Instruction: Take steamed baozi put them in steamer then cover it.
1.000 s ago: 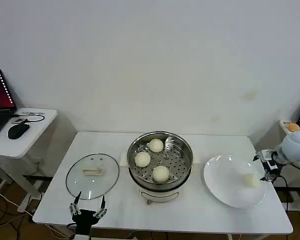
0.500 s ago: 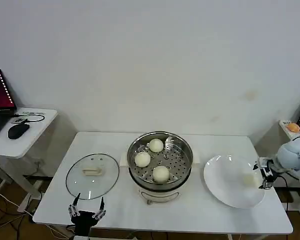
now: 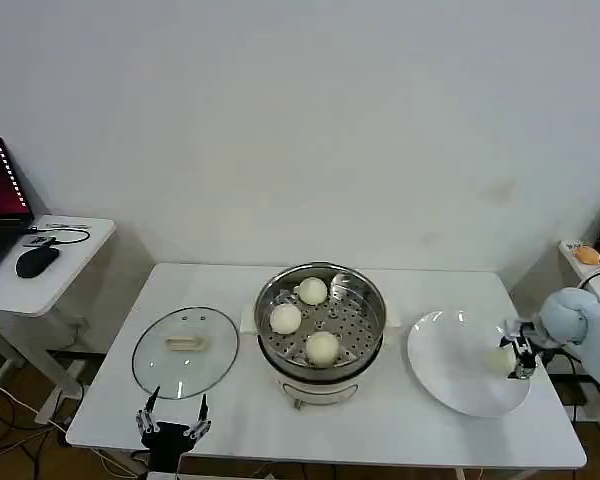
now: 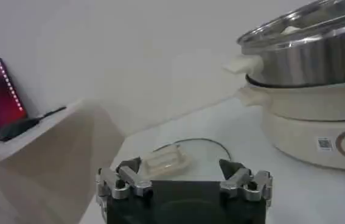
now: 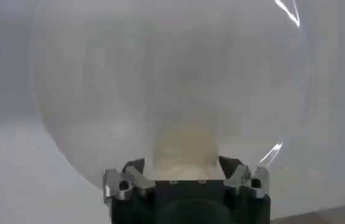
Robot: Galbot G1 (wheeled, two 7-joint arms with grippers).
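Three baozi sit in the steamer | fourth baozi on the white plate, between the right gripper's spread fingers, not yet gripped | glass cover on the table, beside the steamer | left gripper open, idle near the cover.

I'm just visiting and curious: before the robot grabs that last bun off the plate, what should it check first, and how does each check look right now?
1. Last bun lies on the white plate: ok.
2. Right gripper at the bun, fingers open either side of it: ok.
3. Firm hold on the bun: not yet.
4. Steamer uncovered, with room beside its three buns: ok.
5. Glass lid flat on the table, away from the steamer: ok.
6. Left gripper open at the table's near edge by the lid: ok.
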